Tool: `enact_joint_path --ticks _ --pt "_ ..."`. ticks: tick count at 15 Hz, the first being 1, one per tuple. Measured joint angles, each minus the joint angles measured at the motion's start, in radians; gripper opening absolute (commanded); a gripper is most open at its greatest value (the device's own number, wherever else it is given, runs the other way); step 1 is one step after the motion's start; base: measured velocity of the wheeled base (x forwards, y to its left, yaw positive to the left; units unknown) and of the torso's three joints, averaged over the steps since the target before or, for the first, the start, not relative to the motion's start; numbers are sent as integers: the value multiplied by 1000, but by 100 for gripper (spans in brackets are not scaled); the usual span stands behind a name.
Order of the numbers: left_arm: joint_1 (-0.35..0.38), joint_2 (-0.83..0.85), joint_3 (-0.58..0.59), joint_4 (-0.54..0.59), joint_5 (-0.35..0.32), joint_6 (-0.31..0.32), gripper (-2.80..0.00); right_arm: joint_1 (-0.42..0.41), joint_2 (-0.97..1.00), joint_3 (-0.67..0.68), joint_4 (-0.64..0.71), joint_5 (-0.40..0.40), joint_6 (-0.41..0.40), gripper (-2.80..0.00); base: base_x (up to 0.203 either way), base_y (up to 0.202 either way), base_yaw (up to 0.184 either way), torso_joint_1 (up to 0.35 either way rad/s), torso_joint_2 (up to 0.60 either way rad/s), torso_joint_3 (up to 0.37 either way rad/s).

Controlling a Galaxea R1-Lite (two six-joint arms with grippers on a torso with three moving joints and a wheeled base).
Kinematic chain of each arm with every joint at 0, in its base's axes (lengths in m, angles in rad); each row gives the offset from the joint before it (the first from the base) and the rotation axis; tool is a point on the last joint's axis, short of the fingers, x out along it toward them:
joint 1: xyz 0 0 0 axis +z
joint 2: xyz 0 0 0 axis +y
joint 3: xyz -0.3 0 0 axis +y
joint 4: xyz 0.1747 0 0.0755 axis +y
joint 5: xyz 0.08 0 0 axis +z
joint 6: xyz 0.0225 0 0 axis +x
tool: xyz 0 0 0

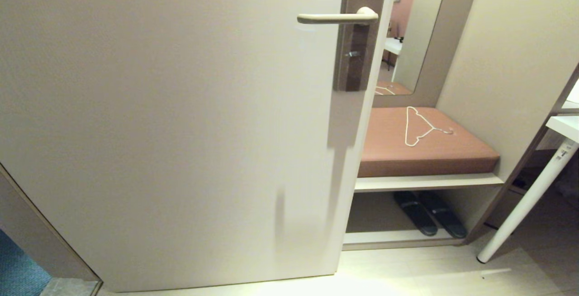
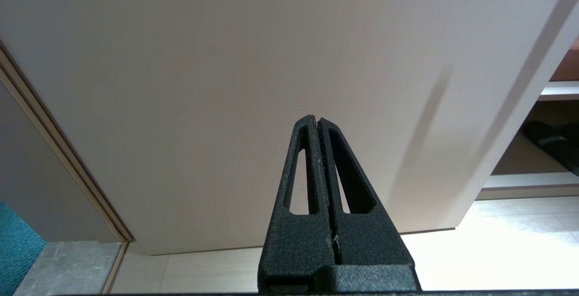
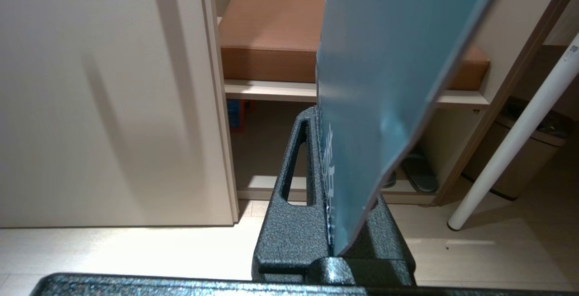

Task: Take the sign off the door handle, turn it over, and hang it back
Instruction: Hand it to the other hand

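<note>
**Sign off the handle, clamped in right jaws; handle bare**

Right gripper (image 3: 332,223): jaws pressed together on the lower end of the sign (image 3: 384,83). The blue face shows in the right wrist view, with a strip of white lettering running along the edge nearest one jaw. The sheet stands up out of the jaws and leans a little to one side. An end grip like this leaves the rest of the sheet free, presumably including the hole end, which is out of frame; that fits a later re-hang.

Left gripper (image 2: 318,121): jaws together, nothing between them. It points forward at the door (image 2: 253,60), well above the floor. Judged idle.

Neither arm appears in the head view, so the sign sits below that camera's field.

Door handle (image 1: 337,17): lever horizontal, nothing hanging on it. Removal step reads as done; re-hang not yet done. Whether the flip is complete cannot be told from the blue face alone.

Beyond the door edge: bench cushion (image 1: 425,151) with a white wire hanger (image 1: 418,128) lying on it, dark slippers (image 1: 429,214) on the shelf beneath, a white leg (image 1: 524,205) at the far right.

Risk, as judgement: a thin sheet held by one end may flex or swing when carried upward.
</note>
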Motion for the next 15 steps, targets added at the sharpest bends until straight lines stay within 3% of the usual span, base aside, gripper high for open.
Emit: enact_joint_path --ticks 15 --pt "0 0 0 2 -1 5 -280 0 0 0 0 0 0 -280 0 0 0 0 0 0"
